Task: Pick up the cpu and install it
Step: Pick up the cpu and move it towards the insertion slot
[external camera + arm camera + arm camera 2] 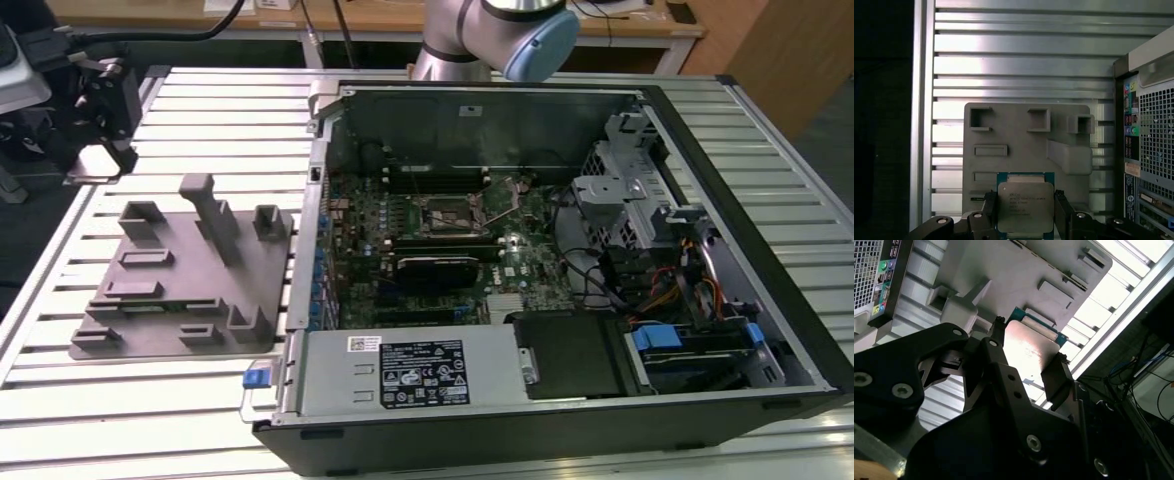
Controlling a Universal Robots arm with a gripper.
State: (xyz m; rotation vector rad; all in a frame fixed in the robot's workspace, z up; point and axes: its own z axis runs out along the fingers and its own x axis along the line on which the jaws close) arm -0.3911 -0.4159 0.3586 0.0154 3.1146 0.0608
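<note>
Slatted metal tabletop carries a grey tray on the exterior view's left and an open computer case on its right. The claw hangs by the tray's far left corner. In both wrist views its two jaws are closed to the width of the cpu, pressing on two opposite edges, so the chip sits between them, metal top up. It looks raised off the tray.

The step in hand looks like the carry toward the socket in the middle of the board. Done well, I judge, it means a level chip, even pressure on the rim alone, and no twist in the hold.

For room, the tray's upright blocks stand just beside the claw, and the case's left wall rises between tray and board. Cables and a drive cage crowd the socket's right side. Above the board the space looks open.
</note>
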